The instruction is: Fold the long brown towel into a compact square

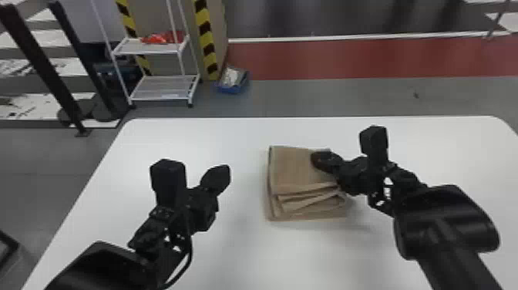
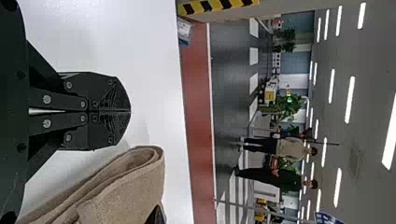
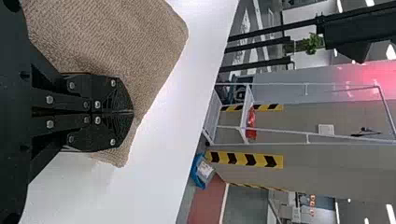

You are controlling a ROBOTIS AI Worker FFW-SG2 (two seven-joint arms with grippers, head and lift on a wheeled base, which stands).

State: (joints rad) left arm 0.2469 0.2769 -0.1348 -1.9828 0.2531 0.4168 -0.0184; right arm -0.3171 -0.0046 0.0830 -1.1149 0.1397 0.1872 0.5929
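Left gripper is noted left of centre in the head view, above the white table, apart from the cloth; its fingers are pressed together in the left wrist view, with nothing held. Brown towel is found just right of the frame's centre, already folded into a roughly square stack, loose layers fanned along its lower side. Right gripper is placed over the stack's upper right part. Its fingers are also pressed together, and no cloth is seen pinched between them. Farther off, a white wire cart is seen at upper left.

Step in hand is judged to be flattening and squaring of the last fold. Light, even pressure is advised, outward from the middle of the top panel; a sideways drag is best avoided, as the upper layers could be slid off the lower ones. The fanned side should be tucked in before release.

Views compared: by the head view, the overall outline and the uneven lower side are given. By the left wrist view, an open loop at the fold is added, puffed rather than creased. By the right wrist view, the ribbed weave and the rounded corner beside the fingertips are given.
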